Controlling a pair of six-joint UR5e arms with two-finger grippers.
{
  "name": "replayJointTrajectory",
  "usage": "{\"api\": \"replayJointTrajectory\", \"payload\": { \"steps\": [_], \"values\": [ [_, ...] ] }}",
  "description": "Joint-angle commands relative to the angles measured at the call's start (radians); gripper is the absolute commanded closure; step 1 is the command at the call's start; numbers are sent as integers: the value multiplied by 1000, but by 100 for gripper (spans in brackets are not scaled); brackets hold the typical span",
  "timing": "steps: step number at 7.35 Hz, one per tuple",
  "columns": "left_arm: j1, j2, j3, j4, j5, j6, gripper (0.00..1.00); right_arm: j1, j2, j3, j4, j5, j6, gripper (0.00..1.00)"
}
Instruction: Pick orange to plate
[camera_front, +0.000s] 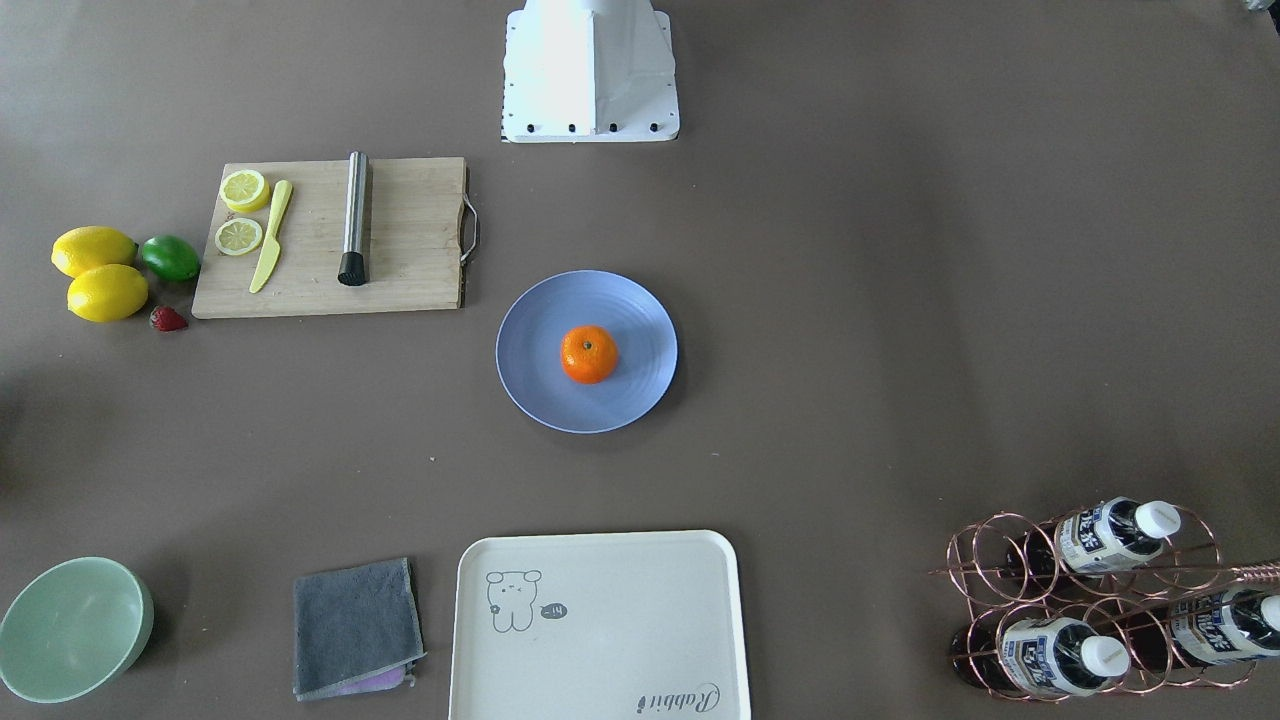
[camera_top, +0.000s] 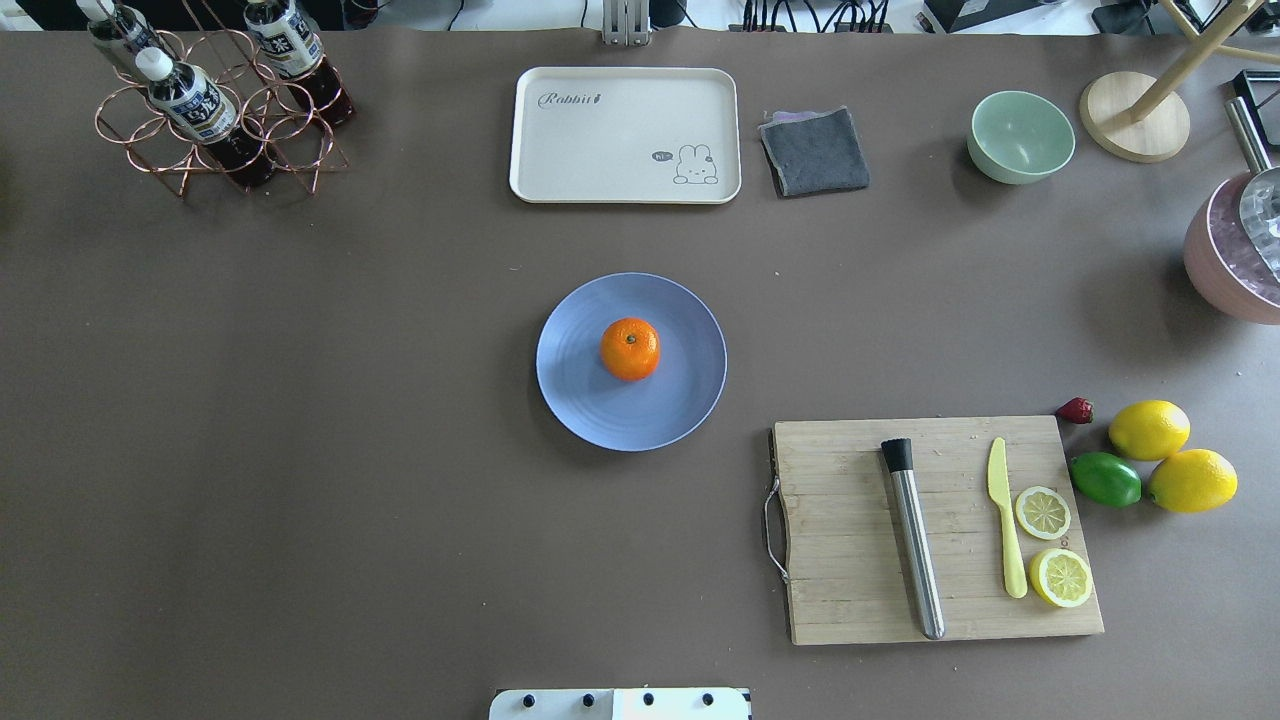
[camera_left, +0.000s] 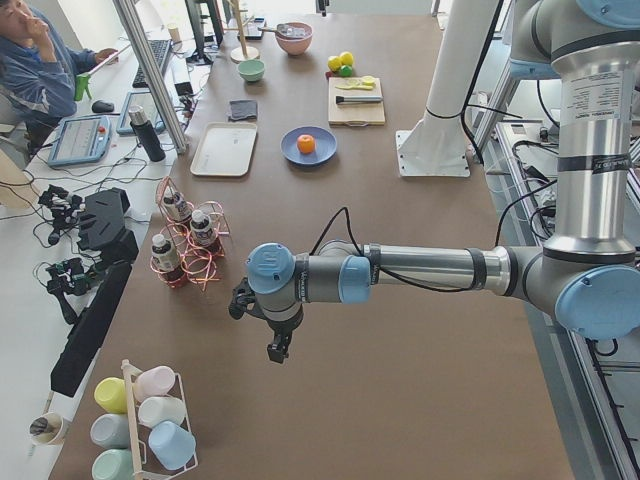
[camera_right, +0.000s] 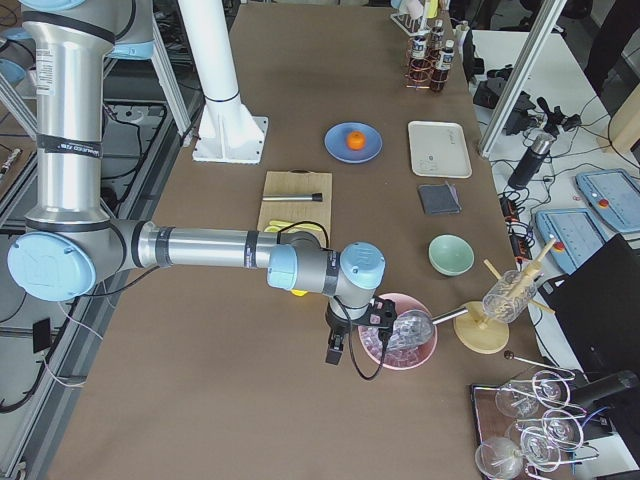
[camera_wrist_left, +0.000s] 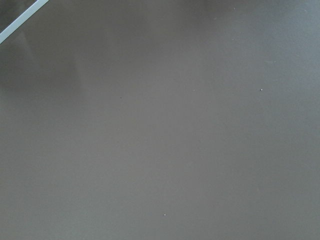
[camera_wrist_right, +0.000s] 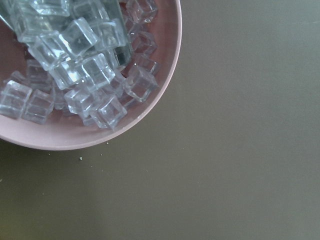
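The orange rests upright at the middle of the periwinkle-blue plate in the table's centre, stem dimple up, with nothing touching it. Both arms are far from it and appear only in the side views. My left gripper hangs over bare table near the robot's left end, past the bottle rack. My right gripper hangs beside the pink ice bowl at the other end. I cannot tell whether either gripper is open or shut. The wrist views show no fingers.
A cutting board holds a steel muddler, a yellow knife and lemon slices. Lemons, a lime and a strawberry lie beside it. The cream tray, grey cloth, green bowl and bottle rack line the far edge.
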Motion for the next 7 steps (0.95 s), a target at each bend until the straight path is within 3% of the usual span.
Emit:
{"api": "replayJointTrajectory", "payload": {
  "steps": [1,7],
  "values": [
    [0,3,2,2,-1,0,2,0,1,1,0,14,0,0],
    [0,4,7,3,-1,-2,2,0,0,6,0,45,-3,0]
  ]
}}
